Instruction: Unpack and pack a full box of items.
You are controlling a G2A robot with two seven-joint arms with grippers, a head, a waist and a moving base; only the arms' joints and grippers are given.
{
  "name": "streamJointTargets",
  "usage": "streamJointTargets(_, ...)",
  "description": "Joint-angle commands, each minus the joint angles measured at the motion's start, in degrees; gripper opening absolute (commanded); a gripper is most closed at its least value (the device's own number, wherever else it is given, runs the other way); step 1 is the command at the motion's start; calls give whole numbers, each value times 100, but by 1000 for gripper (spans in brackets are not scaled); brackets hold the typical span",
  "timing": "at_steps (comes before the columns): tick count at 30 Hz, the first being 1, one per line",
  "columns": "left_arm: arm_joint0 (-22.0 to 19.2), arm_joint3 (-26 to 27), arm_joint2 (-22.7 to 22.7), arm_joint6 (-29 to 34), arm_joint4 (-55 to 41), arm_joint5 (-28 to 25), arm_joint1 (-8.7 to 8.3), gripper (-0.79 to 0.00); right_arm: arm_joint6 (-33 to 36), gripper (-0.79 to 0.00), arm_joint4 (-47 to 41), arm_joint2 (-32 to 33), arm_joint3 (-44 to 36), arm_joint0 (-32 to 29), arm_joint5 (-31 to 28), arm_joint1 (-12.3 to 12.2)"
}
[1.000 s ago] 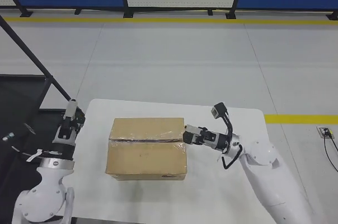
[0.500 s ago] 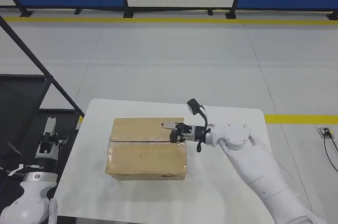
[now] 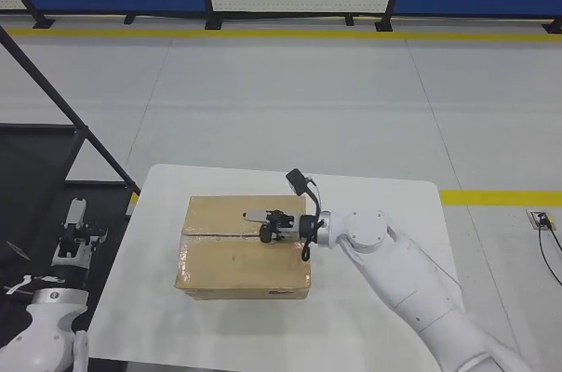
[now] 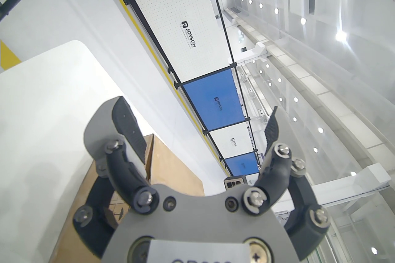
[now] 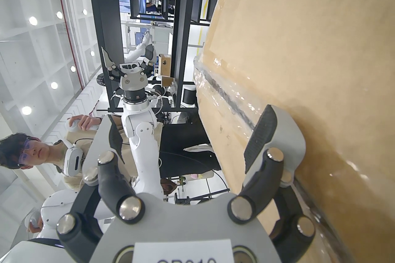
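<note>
Right gripper [image 3: 260, 225] gapes over the box [image 3: 244, 265] top; left gripper [image 4: 197, 110] gapes, tilted upward.

The box [image 3: 244, 246] sits mid-bench [image 3: 374, 307]; the right gripper [image 3: 258, 226] is over its top, and the left gripper [image 3: 72, 223] is beyond the bench's left edge.

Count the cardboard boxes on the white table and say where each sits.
1. The cardboard box sits at the middle of the table, flaps shut, taped along the seam, the right gripper open over its top. Contents are hidden.
</note>
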State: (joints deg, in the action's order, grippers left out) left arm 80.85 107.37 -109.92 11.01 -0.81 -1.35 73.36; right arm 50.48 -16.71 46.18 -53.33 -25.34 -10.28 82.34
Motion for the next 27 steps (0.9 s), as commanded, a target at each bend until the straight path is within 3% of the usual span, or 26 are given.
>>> streamJointTargets(1,56,-13,-34,14,-58,-45,-3,0,-91,0,-43,-131,103,97,6,92)
streamJointTargets(13,414,-95,-292,107,-448,-319,-17,0,-596,0,-351,-1014,1032,755,158,876)
streamJointTargets(27,511,-322,-548,489,-714,-479,-76,0,-1123,0,-822,-1449,2166,1100,-264,1800)
